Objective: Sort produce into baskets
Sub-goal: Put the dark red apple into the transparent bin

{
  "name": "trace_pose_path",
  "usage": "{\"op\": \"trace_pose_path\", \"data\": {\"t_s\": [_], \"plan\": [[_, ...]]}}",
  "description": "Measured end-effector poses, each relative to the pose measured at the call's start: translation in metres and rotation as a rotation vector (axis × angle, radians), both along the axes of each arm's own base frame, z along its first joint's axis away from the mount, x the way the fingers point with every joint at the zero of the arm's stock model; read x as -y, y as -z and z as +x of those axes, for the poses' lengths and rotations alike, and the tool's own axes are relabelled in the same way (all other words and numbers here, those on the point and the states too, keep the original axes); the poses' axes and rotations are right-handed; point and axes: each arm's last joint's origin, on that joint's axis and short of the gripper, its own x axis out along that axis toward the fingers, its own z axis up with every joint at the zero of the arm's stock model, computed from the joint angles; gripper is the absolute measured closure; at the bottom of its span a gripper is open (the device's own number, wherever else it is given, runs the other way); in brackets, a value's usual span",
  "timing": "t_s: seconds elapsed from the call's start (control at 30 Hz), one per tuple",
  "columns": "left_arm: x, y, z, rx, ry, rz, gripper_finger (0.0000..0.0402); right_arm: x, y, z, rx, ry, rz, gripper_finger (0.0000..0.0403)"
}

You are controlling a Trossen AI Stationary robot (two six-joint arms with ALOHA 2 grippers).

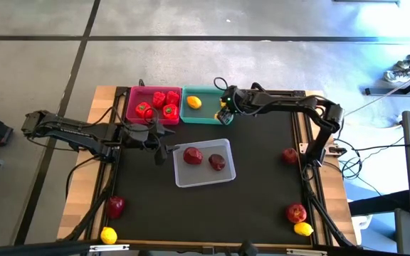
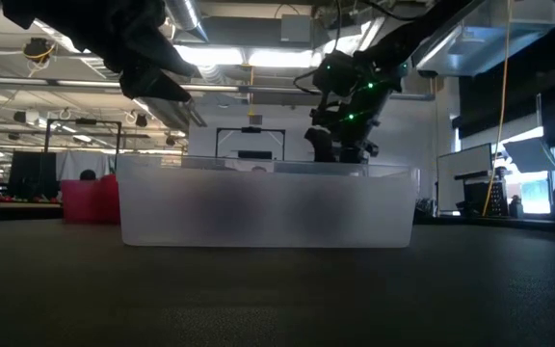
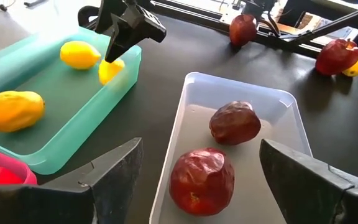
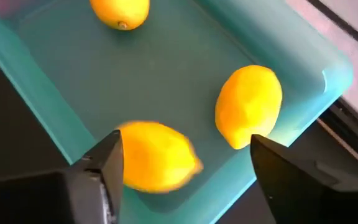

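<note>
On the black table (image 1: 262,206), the largest task thing is the translucent grey-white basket (image 1: 203,182) near the middle, holding two dark red apples (image 1: 193,155) side by side; behind it, at the far edge, the pink basket (image 1: 135,114) and the teal basket (image 1: 206,118) stand touching, the pink one with red bell peppers (image 1: 156,104) clustered inside.

The left gripper (image 1: 164,141) hangs just beside the grey-white basket's left end — its fingers (image 3: 110,180) spread wide apart, holding nothing, with both apples showing between them in its wrist view; the right gripper (image 1: 224,108) is over the right end of the teal basket, its fingers (image 4: 101,168) apart and gripping nothing, a lemon (image 4: 154,156) blurred between them above the basket floor.

Another lemon and a mango lie in the teal basket: the lemon near the corner, the mango (image 4: 119,12) toward the pink basket's end.

Loose pieces lie well apart on the table: an apple (image 1: 289,155) at the right edge; an apple (image 1: 296,212) touching a lemon (image 1: 303,229) at the near right; an apple (image 1: 115,206) and a lemon (image 1: 109,235) at the near left.
</note>
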Motion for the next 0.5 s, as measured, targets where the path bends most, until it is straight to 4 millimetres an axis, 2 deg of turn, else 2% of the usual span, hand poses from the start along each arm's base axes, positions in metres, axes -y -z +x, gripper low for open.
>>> {"op": "trace_pose_path", "data": {"t_s": [0.1,0.23,0.4,0.5], "plan": [[0.001,0.0,0.0,-0.001,0.011,0.0,0.0084,-0.008,-0.012,0.001,0.026,-0.047,-0.026,0.0113],[0.009,0.0,0.0,0.002,0.049,-0.009,0.0084,-0.032,-0.038,0.0,0.084,-0.114,-0.057,0.0103],[0.021,0.0,-0.001,0.012,0.086,-0.056,0.0084,-0.08,-0.069,-0.003,0.143,-0.242,-0.073,0.0102],[0.029,0.001,0.0,0.012,0.11,-0.077,0.0084,-0.111,-0.077,-0.002,0.159,-0.328,-0.08,0.0102]]}}
